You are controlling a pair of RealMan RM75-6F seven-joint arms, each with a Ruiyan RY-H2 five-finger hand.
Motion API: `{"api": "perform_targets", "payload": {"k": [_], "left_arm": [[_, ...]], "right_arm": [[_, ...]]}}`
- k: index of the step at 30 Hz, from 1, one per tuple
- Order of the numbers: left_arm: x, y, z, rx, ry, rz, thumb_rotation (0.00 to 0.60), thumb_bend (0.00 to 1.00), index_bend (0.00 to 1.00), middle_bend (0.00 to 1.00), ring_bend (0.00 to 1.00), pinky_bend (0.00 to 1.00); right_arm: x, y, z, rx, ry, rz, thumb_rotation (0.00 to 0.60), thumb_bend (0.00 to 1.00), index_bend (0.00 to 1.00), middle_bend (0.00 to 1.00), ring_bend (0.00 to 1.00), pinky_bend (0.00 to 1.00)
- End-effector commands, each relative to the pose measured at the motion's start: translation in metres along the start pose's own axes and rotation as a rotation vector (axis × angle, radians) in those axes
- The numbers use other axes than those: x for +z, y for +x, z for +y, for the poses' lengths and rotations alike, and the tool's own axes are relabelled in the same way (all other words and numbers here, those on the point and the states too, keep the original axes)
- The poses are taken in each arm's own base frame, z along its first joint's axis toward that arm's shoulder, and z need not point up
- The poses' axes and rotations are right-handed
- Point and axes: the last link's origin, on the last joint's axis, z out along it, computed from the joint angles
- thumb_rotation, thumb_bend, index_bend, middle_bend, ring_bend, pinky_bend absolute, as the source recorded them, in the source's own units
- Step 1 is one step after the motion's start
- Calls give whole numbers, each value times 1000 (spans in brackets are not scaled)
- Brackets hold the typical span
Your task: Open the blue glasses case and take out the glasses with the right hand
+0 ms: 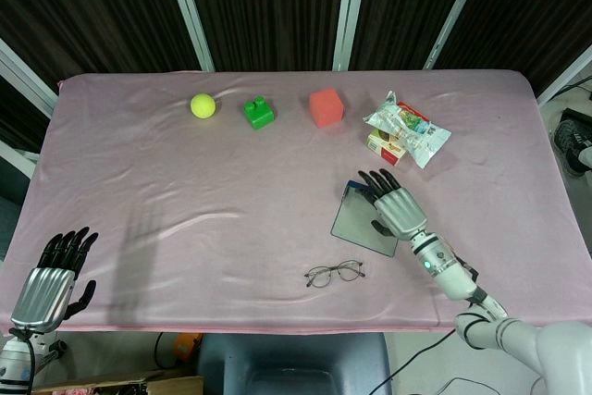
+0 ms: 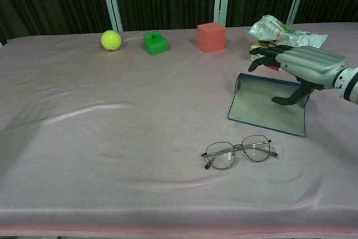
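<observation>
The blue glasses case (image 2: pixel 267 110) lies open and flat at the right of the pink-covered table (image 1: pixel 166 182), its grey lining up, and the glasses (image 2: pixel 239 151) sit out on the cloth just below and to the left of it, clear of everything. Starting at the far left, the left hand (image 1: pixel 54 277) hovers at the lower left corner of the head view, partly cut by the frame edge, fingers spread and holding nothing; the chest view does not show it at all. Along the top of the table, left to right, come a yellow-green ball (image 1: pixel 203 105), a green toy block (image 1: pixel 258 113) and a red cube (image 1: pixel 326 106), well apart from one another. Then the right hand (image 2: pixel 302 66) hangs over the case's far right edge, fingers stretched flat and apart, thumb hanging down over the lining; I cannot tell whether it touches. Behind it a crinkled snack packet (image 1: pixel 407 127) rests on a small box (image 1: pixel 384 148), half hidden; their printing is too small to read.
</observation>
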Motion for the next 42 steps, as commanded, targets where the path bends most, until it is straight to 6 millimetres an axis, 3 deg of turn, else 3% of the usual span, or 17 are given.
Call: {"api": "perform_targets", "payload": {"k": [1, 5, 11, 26, 42], "left_arm": [[0, 0, 0, -1, -1, 1, 600, 413, 0, 0, 0, 45], [0, 0, 0, -1, -1, 2, 600, 413, 0, 0, 0, 44], [0, 1, -1, -3, 1, 2, 600, 413, 0, 0, 0, 45], [-1, 2, -1, -8, -3, 4, 600, 413, 0, 0, 0, 44], [-2, 2, -2, -9, -8, 5, 600, 413, 0, 0, 0, 45]], "right_arm": [[-30, 17, -12, 10, 104, -73, 600, 432, 400, 32, 0, 0], [-39, 23, -28, 36, 189, -109, 600, 436, 529, 27, 0, 0], [-45, 23, -40, 28, 248, -162, 600, 438, 596, 24, 0, 0], [-27, 3, -72, 38, 292, -204, 600, 466, 620, 25, 0, 0], [-20, -5, -80, 39, 281, -209, 600, 495, 645, 26, 0, 0]]}}
